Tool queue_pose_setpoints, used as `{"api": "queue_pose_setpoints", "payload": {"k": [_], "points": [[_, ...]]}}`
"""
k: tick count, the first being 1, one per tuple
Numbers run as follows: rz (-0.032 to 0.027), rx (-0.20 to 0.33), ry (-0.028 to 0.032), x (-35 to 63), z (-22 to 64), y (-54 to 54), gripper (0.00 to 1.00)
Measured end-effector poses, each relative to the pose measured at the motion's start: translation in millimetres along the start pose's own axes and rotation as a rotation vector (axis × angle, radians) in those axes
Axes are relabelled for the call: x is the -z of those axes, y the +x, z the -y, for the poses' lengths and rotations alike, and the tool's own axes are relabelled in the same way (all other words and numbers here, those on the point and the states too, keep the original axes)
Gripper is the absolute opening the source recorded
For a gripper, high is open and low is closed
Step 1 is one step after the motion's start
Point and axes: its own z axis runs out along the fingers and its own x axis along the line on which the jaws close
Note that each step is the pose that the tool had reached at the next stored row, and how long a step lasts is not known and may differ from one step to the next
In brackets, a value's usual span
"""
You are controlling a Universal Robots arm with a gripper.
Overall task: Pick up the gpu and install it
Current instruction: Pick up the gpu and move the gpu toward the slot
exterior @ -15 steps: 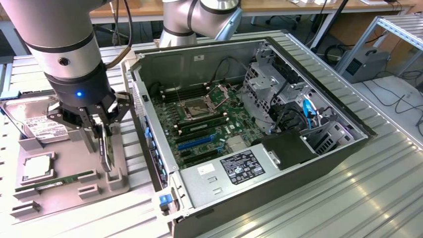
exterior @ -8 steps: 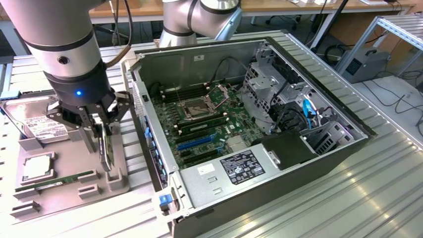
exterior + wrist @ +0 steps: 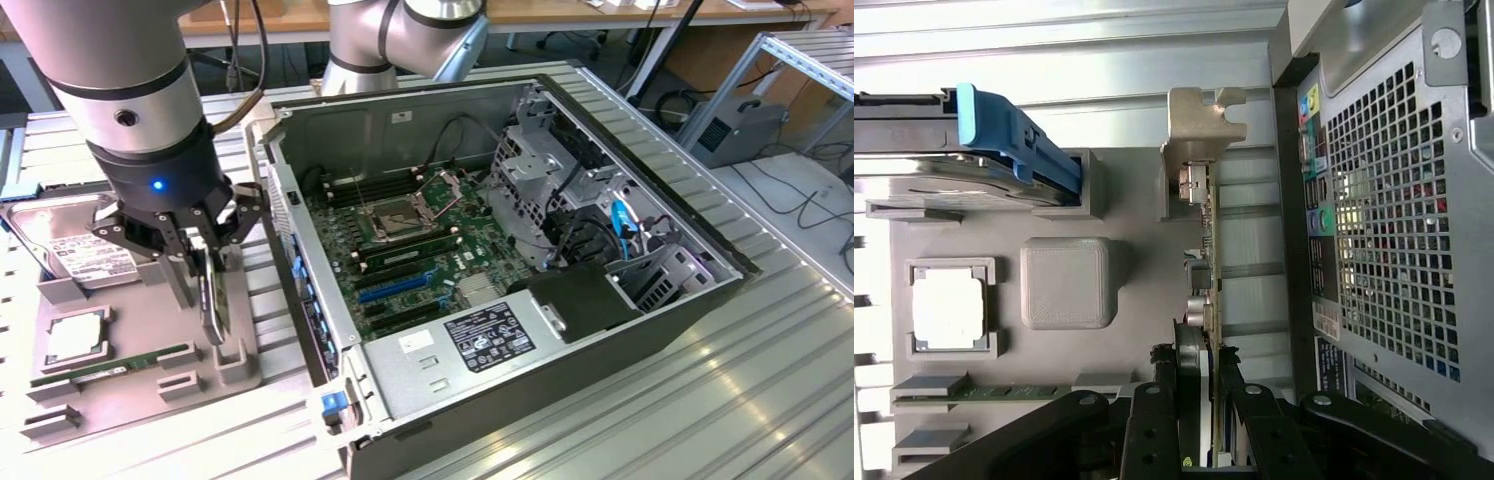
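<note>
1. This is looking like a robotics lab: a robot arm [image 3: 127, 110] is standing over a ribbed aluminium table [image 3: 747, 400].
2. An opened computer case [image 3: 641, 330] is lying beside a grey parts fixture [image 3: 80, 292].
3. A wooden bench [image 3: 561, 15], an aluminium-profile frame [image 3: 801, 60] and loose cables [image 3: 801, 195] are sitting behind.

The gpu [image 3: 214, 312] stands on the tray [image 3: 140, 310], between hard drive [image 3: 74, 255] and computer case [image 3: 400, 385].

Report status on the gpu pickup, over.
Gripper shut on the gpu. Card upright on edge at the gray tray. Open computer case close alongside, its wall between card and motherboard.
</note>
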Motion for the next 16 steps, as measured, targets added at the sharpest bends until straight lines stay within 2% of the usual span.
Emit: {"api": "queue_pose_setpoints", "payload": {"k": [16], "points": [[0.0000, 0.000, 0.0000, 4.7, -0.3, -0.1, 0.27]]}}
